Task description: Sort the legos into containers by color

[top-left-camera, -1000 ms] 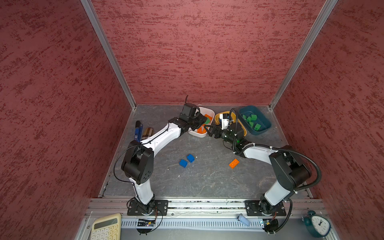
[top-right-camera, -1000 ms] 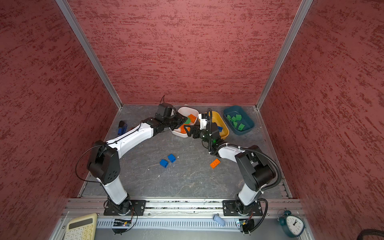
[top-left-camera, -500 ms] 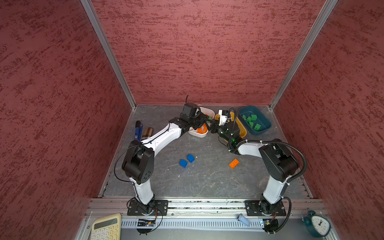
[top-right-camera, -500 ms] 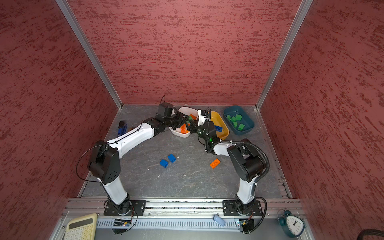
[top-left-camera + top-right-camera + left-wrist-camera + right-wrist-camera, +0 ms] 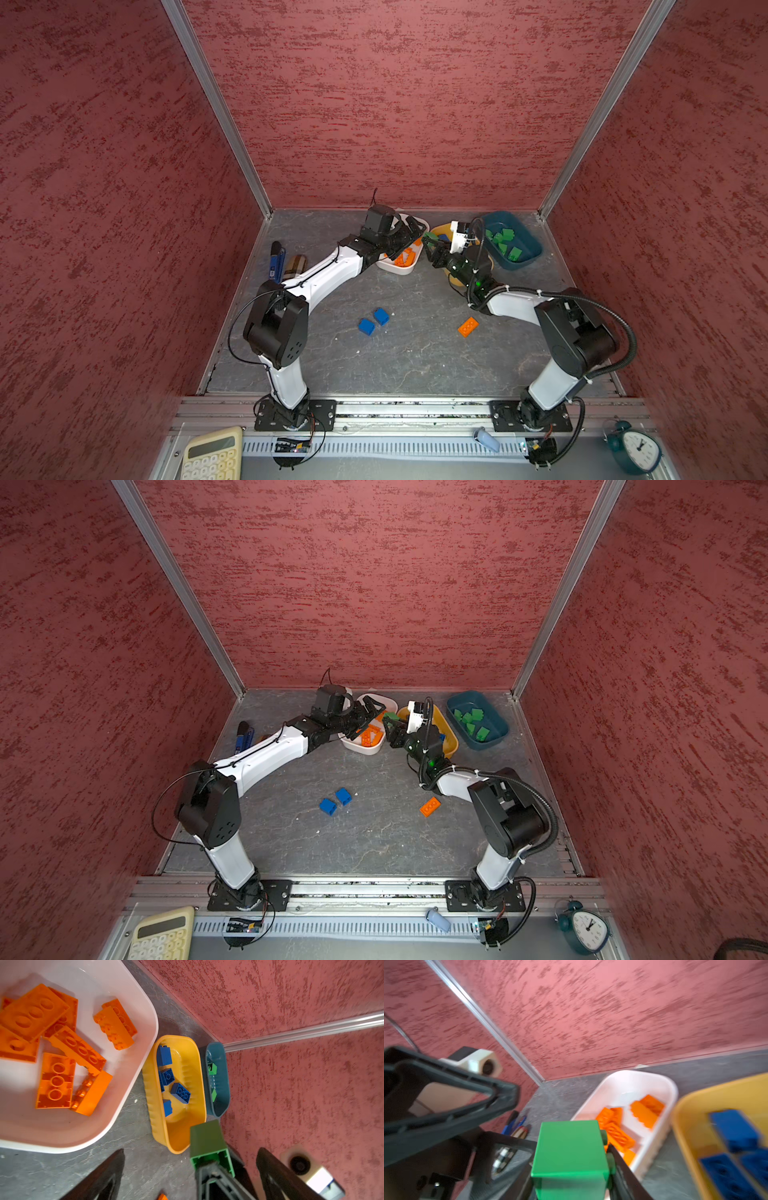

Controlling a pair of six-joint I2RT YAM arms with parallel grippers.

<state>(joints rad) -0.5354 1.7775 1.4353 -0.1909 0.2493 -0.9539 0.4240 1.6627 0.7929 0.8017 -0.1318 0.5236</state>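
The left fingers (image 5: 97, 1180) stand wide apart with nothing between them, poised over the right-hand side of the shallow white rounded plastic tub (image 5: 401, 270). The right fingers (image 5: 622, 1166) are closed on a chunky green studded plastic brick (image 5: 571, 1147), gripping its lower part so that most of it sticks out past the fingertips. In both top views this held brick is clear of the grey stone-patterned table (image 5: 415, 361), between the white tub and the mustard yellow plastic tub (image 5: 441, 227) beside it, and close to the left fingers. In the left wrist view it shows between those open fingers, touching neither.

The white tub holds a loose heap of flat orange oblong bricks (image 5: 56, 1080), some studs up, some tipped on their sides. The yellow tub holds a few blue bricks (image 5: 180, 1093). The dark teal plastic tub (image 5: 530, 257), just beside the yellow one at the right end of the row along the back wall, holds several green bricks (image 5: 505, 240).

On the open table lie two blue bricks (image 5: 366, 326), side by side and nearly touching. Well apart to their right lies one orange brick (image 5: 468, 326), near the right arm. A long blue-and-black stapler-like object (image 5: 276, 257) lies by the left wall
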